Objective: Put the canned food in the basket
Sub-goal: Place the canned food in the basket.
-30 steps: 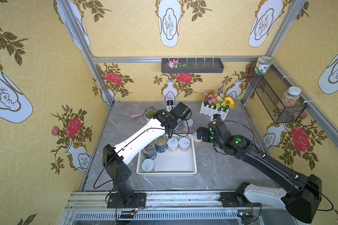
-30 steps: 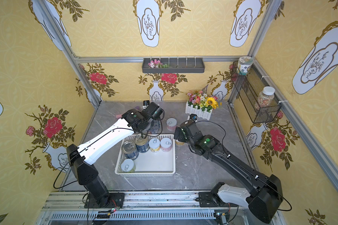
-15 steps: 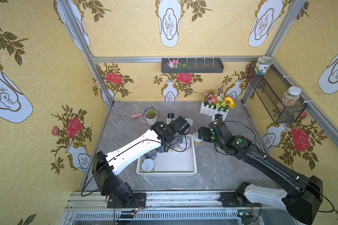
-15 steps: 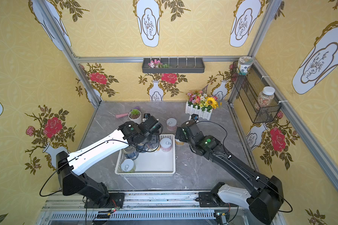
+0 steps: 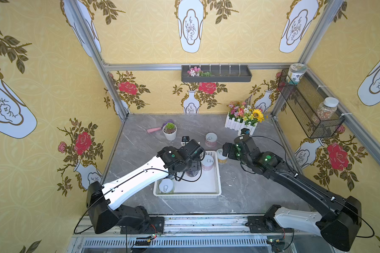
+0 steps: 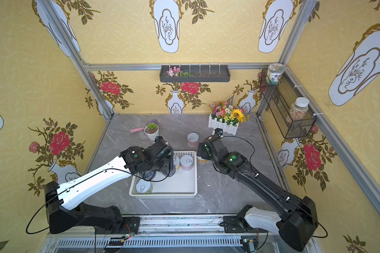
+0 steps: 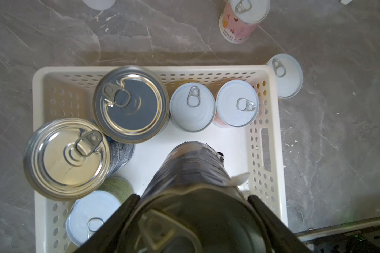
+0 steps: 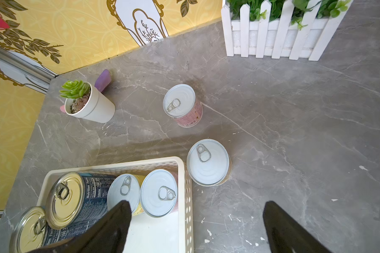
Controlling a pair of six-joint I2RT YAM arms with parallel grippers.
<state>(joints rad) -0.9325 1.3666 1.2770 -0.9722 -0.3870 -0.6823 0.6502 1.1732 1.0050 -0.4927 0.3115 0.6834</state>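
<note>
Grey marbled tabletop (image 5: 140, 142), yellow floral walls. Dark-labelled metal can (image 7: 191, 164) hangs upright in the left gripper (image 7: 193, 197), jaws clamped either side of it. Long axis vertical, base pointing at bare floor of the white perforated plastic basket (image 5: 195, 194), centre of frame in both top views. Touching that floor or not: cannot tell. Label dark, print unreadable.

Round it in the basket: two large metal-topped cans (image 7: 131, 104), three small white-lidded cans (image 7: 192, 107). Outside, off the basket's upper-right corner: white-lidded yellow-labelled can (image 5: 221, 154), just beside the basket's wall; pink-labelled can (image 5: 211, 139) further up-frame. Right gripper (image 8: 196, 206) spread wide, empty, hovering near the yellow one; right arm nearer both.

Judgement: lower a touch, let go; no sideways shift needed.
</note>
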